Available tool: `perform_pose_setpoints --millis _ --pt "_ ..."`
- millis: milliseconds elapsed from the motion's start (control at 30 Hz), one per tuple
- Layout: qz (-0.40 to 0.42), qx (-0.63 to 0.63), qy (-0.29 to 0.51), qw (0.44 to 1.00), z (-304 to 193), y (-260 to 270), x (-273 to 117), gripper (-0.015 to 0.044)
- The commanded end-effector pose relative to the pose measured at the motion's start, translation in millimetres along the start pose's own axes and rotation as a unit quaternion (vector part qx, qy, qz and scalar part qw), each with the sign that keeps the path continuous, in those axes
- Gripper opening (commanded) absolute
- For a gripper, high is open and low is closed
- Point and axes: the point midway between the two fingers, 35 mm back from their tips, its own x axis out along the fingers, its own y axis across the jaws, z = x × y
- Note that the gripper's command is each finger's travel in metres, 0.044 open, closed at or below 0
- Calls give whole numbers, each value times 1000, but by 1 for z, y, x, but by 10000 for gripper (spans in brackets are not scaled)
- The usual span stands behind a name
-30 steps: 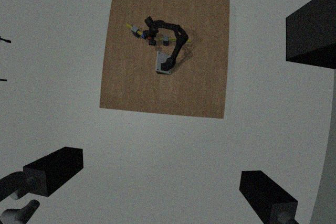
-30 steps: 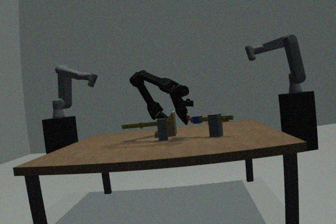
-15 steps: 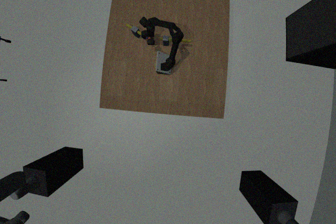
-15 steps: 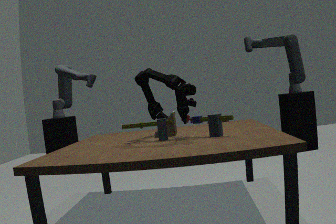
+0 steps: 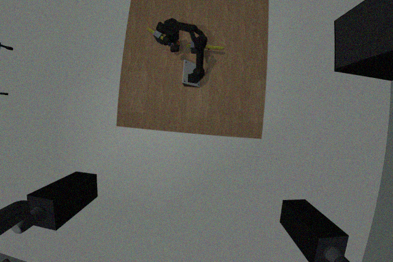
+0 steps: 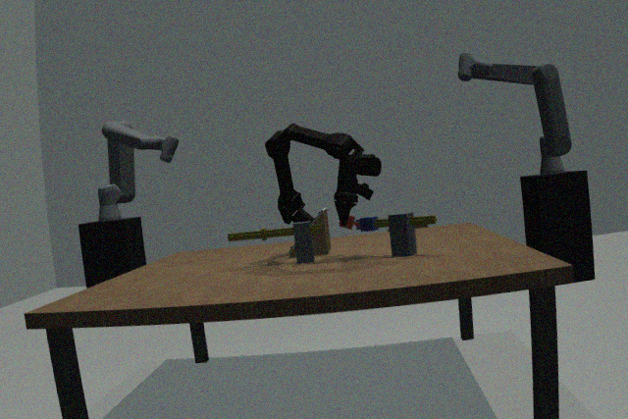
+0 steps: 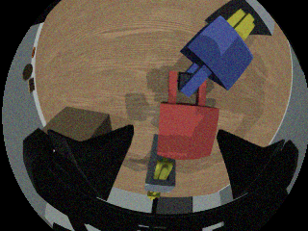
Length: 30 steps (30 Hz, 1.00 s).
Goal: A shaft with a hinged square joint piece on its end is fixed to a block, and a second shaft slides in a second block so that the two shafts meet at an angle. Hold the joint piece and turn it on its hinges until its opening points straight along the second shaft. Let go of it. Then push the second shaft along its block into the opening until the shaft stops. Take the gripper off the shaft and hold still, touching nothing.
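The red joint piece (image 7: 188,127) (image 6: 348,223) hangs on the blue hinge piece (image 7: 218,53) (image 6: 367,224) of the first shaft (image 7: 243,24) (image 6: 426,220) (image 5: 150,30), held in its block (image 6: 401,235). Its free end faces roughly toward the second shaft (image 7: 164,169) (image 6: 245,236) (image 5: 217,47); exact alignment cannot be told. That shaft runs through the second block (image 7: 154,161) (image 6: 304,242), its end short of the red piece. My gripper (image 7: 179,133) (image 6: 344,225) is open, its fingers either side of the red piece with visible gaps. The opening's inside is hidden.
A brown box (image 7: 77,122) stands beside my left finger in the wrist view. The arm's light base plate (image 5: 188,70) is on the wooden table (image 5: 148,100). Two grey arms stand beyond the table on black pedestals (image 6: 112,249) (image 6: 555,222).
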Motion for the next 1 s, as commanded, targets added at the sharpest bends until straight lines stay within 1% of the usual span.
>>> perform_pose_setpoints --millis 0,100,467,700,967 --pt "-4 3 4 1000 0 -2 -2 440" --pt "-2 25 -5 1000 -1 -1 -7 440" --pt "-5 205 -50 978 -10 -5 -54 440" --pt "2 314 -80 946 -18 -4 -85 440" --pt "19 431 -113 895 -29 1 -119 440"
